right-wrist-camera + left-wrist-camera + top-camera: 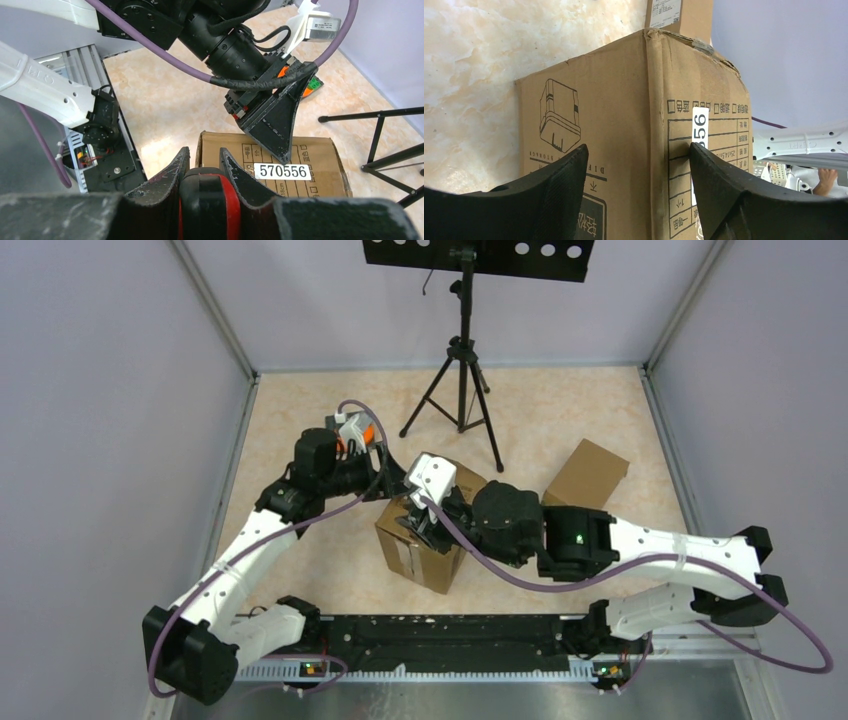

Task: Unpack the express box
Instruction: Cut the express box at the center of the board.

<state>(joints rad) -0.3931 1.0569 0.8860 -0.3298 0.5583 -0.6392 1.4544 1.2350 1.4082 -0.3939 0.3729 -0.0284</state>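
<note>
The express box (425, 540) is a brown cardboard carton with printed tables and a white number label (282, 171); it stands closed in the middle of the floor. My left gripper (639, 147) is open and straddles one top edge of the box (624, 100), its right fingertip (698, 150) touching the labelled face. From the right wrist, one left finger (275, 125) rests its tip on the box (320, 155) just above the label. My right gripper (204, 152) is shut on a black and red tool (210, 200) right at the box's near edge.
A second, smaller cardboard box (587, 472) lies tilted at the right rear. A black tripod (462, 370) stands behind the boxes with its legs spread. Grey walls close in the marbled floor on three sides. The arms' base rail (440, 635) runs along the near edge.
</note>
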